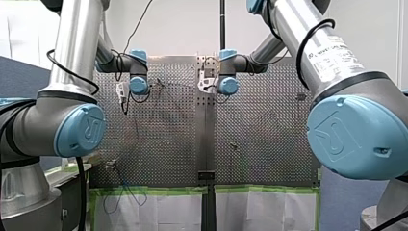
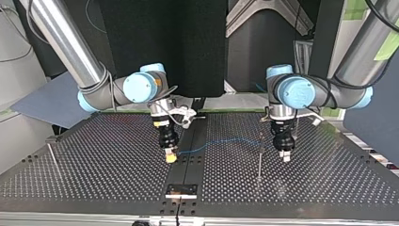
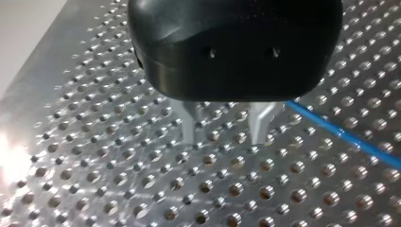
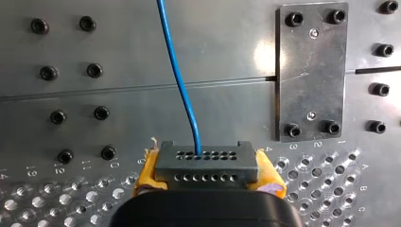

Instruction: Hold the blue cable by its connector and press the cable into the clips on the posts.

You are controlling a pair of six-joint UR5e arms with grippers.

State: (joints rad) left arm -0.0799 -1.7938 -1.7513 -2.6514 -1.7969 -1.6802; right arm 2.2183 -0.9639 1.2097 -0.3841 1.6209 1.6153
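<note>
- Right gripper point(image 2: 171, 157): one, at the top view's left. Its two yellow pads point(image 4: 147, 172) are clamped on the sides of the dark grey rectangular connector point(image 4: 206, 163).
- Count, top view: two arms, two grippers, one blue cable point(image 2: 221, 141), one connector and two thin metal posts.
- Leftmost post point(image 2: 52, 153): leans, near the edge of the perforated metal table point(image 2: 117, 179), well apart from both grippers.
- Connector: two rows of small holes on its face. The cable enters one hole in the upper row.
- Cable, right wrist view point(image 4: 182, 80): runs from the connector straight ahead over the table's centre strip, beside a black rectangular plate point(image 4: 309, 71) with four screws.
- Cable, top view: one thin line from the right gripper across to the upright post point(image 2: 259, 155).
- Left gripper point(image 2: 285, 155): one, just beside that post, close above the table.
- Left wrist view: its two metal fingers point(image 3: 188, 127) stand apart with nothing between them. The cable point(image 3: 345, 137) passes just beside one finger; contact cannot be told.
</note>
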